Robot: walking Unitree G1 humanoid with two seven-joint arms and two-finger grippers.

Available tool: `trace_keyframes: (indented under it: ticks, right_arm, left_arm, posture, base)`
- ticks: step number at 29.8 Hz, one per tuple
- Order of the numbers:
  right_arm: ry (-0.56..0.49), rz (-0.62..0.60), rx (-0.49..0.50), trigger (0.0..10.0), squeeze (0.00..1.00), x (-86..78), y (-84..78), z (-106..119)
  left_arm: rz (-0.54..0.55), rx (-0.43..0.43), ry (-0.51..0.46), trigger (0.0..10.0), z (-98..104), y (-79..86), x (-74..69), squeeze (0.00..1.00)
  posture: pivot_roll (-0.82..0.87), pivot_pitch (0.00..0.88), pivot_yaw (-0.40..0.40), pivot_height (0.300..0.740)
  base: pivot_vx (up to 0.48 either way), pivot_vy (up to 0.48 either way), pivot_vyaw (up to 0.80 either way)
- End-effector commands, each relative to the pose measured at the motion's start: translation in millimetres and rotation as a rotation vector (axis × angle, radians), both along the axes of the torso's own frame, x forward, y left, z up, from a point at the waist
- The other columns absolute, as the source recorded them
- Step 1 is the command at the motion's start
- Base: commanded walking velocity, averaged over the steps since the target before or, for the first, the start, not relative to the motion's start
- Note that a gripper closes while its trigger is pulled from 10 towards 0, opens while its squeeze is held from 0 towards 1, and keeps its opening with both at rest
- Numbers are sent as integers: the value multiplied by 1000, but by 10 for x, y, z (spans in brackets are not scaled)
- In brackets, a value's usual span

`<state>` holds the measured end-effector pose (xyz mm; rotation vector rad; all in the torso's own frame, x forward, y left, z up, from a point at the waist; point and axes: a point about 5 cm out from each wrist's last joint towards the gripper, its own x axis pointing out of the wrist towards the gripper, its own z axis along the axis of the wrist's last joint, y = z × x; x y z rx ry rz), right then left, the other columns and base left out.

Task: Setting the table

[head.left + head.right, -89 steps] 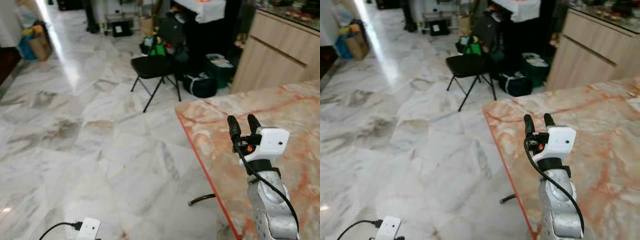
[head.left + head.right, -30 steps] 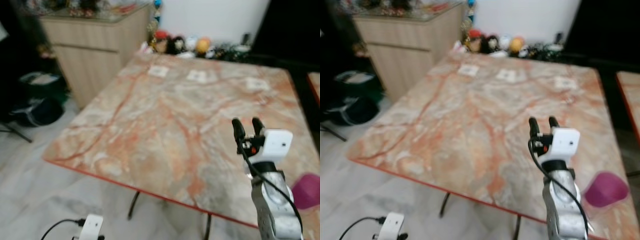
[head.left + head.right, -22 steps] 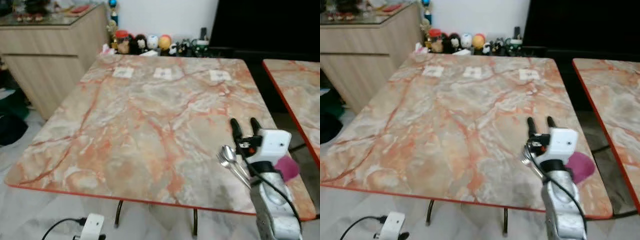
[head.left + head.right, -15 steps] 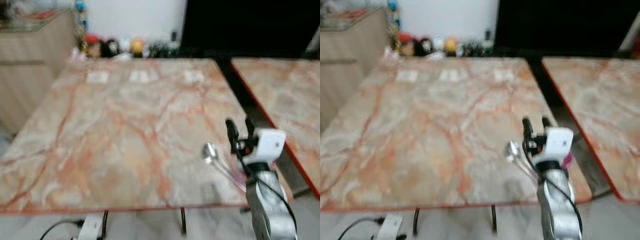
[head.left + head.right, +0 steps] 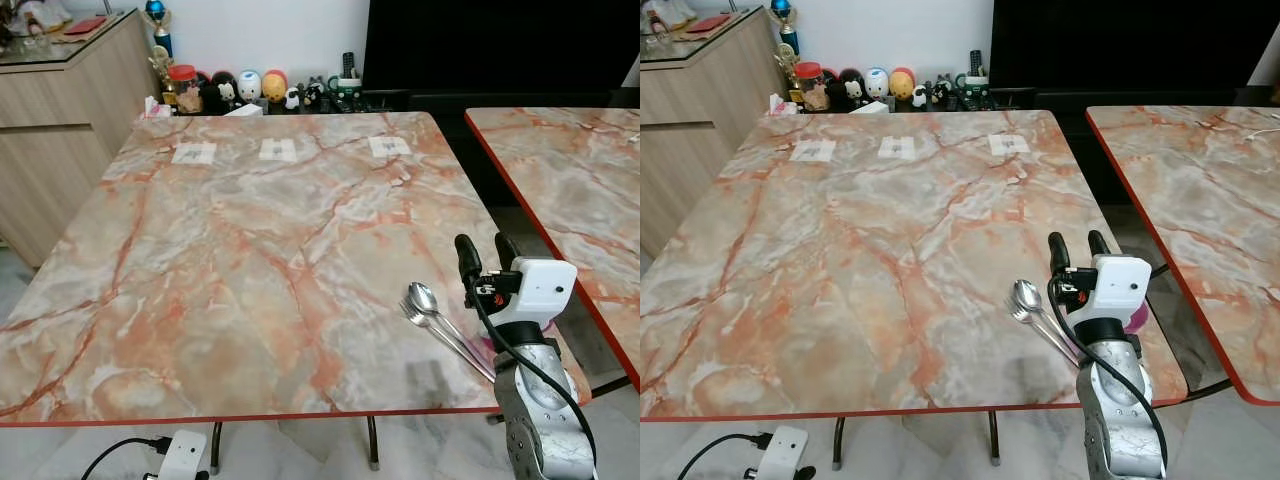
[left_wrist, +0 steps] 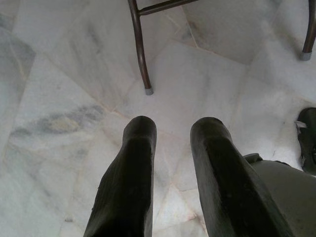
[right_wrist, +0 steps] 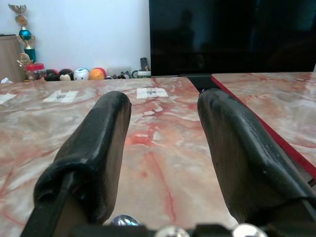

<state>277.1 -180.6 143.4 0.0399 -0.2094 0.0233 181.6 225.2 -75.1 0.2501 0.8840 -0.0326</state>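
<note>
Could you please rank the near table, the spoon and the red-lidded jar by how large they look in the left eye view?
1. Table, by far the largest.
2. Spoon, lying near the right tool.
3. Jar, which looks smaller than the spoon; it stands much farther from the camera, so its true size may well be greater.

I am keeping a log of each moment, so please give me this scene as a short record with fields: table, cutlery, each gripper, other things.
table: marble table, three small paper cards near its far edge
cutlery: spoon and fork lying together near the table's near right corner
right gripper: right gripper raised above that corner, open, empty
left gripper: left gripper hanging low over the floor, open, empty
other: pink item partly hidden behind the right arm; figurines beyond the table
</note>
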Motion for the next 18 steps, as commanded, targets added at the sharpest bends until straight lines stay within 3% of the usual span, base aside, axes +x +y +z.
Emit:
trace_keyframes:
  ticks: [1,15,18]
  right_arm:
    - [-20,-6,-5,10000,0,2,-18,43]
    - [-17,-8,-4,10000,0,-1,-23,36]
    - [-17,-7,-4,10000,0,0,-22,34]
  left_arm:
    - [-17,0,2,10000,-5,-30,4,0]
    - [-3,-18,-14,10000,9,-51,37,0]
    - [-3,-19,-16,10000,12,-57,46,0]
  posture:
    - [43,0,8,740]
    - [43,0,5,740]
    - [43,0,5,740]
  base:
    - [0,-322,0]
    - [0,0,0]
    - [-257,0,0]
